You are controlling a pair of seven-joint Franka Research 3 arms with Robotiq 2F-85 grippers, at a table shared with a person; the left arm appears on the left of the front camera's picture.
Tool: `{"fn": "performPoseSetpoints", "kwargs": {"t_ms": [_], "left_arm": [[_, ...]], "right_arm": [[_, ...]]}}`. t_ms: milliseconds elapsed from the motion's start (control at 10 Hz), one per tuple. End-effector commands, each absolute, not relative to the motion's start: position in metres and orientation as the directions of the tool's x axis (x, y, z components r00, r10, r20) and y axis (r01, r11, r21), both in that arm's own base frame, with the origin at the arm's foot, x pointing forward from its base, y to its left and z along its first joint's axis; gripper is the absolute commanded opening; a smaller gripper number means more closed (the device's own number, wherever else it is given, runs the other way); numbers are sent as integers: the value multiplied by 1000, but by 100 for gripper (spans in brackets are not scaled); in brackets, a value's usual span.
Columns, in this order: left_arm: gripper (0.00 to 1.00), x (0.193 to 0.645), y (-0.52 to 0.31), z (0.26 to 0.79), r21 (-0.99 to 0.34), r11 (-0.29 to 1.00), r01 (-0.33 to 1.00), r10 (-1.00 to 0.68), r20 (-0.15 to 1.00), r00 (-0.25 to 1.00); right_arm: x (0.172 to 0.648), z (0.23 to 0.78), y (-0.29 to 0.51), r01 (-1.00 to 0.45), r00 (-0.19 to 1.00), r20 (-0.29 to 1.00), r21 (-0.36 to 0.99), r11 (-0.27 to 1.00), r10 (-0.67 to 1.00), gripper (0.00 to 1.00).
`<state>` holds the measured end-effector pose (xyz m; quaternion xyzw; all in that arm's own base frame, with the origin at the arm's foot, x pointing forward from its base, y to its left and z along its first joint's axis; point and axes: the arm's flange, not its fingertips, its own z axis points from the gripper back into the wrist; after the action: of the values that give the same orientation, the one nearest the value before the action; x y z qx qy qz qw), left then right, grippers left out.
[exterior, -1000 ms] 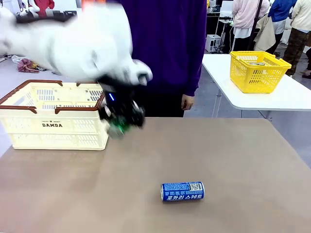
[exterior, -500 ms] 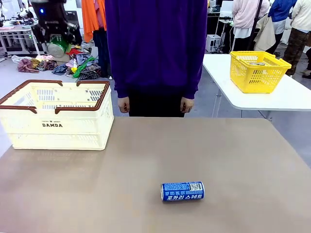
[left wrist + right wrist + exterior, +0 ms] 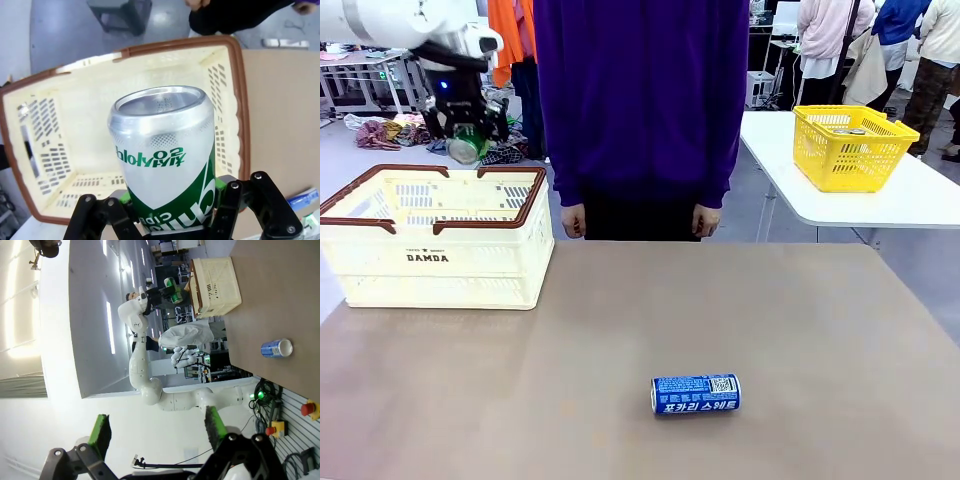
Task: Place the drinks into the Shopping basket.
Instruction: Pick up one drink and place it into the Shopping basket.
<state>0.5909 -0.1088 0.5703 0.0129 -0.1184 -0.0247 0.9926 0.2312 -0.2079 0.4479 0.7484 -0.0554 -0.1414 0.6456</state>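
Note:
My left gripper [image 3: 467, 143] hangs above the back of the cream Shopping basket [image 3: 430, 238], shut on a green and silver can [image 3: 465, 148]. Seen from the left wrist, that can [image 3: 165, 155] sits between the fingers with the basket's bare inside [image 3: 100, 150] below it. A blue can [image 3: 696, 394] with white Korean lettering lies on its side on the brown table, front centre. The right wrist view shows my right gripper [image 3: 157, 432] open, pads apart and holding nothing, with the blue can [image 3: 276, 347] and the basket [image 3: 215, 284] far off.
A person in a purple top [image 3: 642, 110] stands at the far table edge, hands [image 3: 704, 216] hanging down. A yellow basket [image 3: 850, 146] sits on a white side table at the right. The brown table [image 3: 800, 340] is bare around the blue can.
My left arm has swung the green can from beside the basket's right end back and left, at about the same height, to its place over the basket's back rim. The blue can has not moved.

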Motion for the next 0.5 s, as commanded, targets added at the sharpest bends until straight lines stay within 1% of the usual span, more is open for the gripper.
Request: {"fn": "performPoseSetpoints", "kwargs": {"t_ms": [0,100,200,300,400], "left_arm": [[0,593,-99,563,35,996,76,-81,185,979],[0,590,-100,556,62,996,58,-69,194,979],[0,586,-101,560,65,998,-14,-1,220,976],[0,597,-106,546,41,998,52,-59,185,981],[0,597,-106,546,41,998,52,-59,185,981]], "right_arm": [[230,454,-209,109,953,-152,979,-172,-263,100],[230,454,-209,109,953,-152,979,-172,-263,100],[230,454,-209,109,953,-152,979,-172,-263,100],[230,454,-209,109,953,-152,979,-172,-263,100],[230,454,-209,109,953,-152,979,-172,-263,100]]}}
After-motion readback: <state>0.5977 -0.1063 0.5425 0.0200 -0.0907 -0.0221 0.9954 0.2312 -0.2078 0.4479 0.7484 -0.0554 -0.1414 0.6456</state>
